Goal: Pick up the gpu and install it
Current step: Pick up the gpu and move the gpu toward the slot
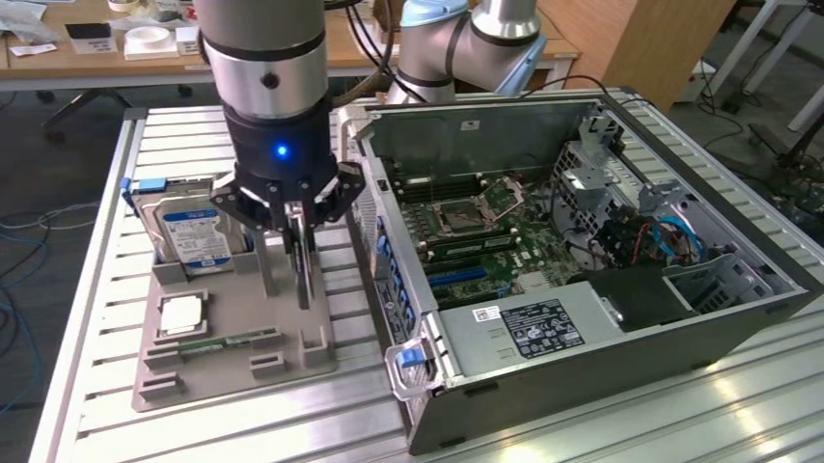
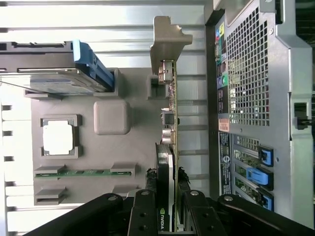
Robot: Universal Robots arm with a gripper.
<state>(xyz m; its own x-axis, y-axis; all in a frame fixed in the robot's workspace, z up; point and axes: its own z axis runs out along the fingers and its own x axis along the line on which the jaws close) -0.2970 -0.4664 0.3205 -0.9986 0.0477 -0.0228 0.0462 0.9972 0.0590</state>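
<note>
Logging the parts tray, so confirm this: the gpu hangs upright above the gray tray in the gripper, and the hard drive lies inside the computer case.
Wrong on the hard drive: the exterior view shows it standing in the gray tray, beside the computer case, not inside it. The gpu does hang upright above that tray in the gripper.

Slatted aluminium table (image 1: 721, 415); wooden desk (image 1: 52, 60) behind; wooden cabinet (image 1: 644, 39); grey floor (image 1: 33, 164).

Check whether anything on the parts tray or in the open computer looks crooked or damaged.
Nothing stands out. The gpu hangs upright on edge above the gray tray, with the end effector closed on it. The hard drive sits upright in its own slot.
</note>
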